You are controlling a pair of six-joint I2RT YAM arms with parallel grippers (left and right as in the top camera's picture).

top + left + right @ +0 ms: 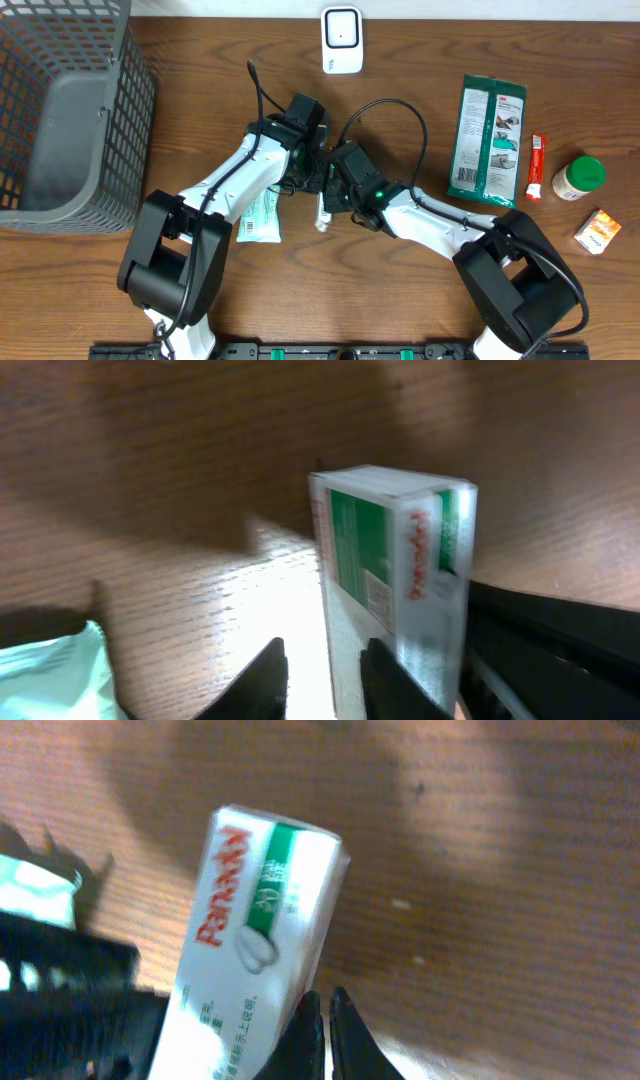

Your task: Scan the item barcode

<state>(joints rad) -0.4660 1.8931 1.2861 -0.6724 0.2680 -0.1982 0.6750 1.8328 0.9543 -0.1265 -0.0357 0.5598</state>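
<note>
Box (pixel 395 580) upright between both arms. Left end effector (pixel 323 665) slightly parted beside it; right end effector (pixel 325 1010) closed, at box edge.

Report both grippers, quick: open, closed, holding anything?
Left gripper: fingers slightly open, empty.
Right gripper: closed against white-and-green Panadol box; empty.

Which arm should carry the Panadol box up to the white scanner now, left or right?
Left. The left gripper is slightly open at the Panadol box, while the right gripper is shut beside it, holding nothing. The white scanner sits just beyond both.
</note>
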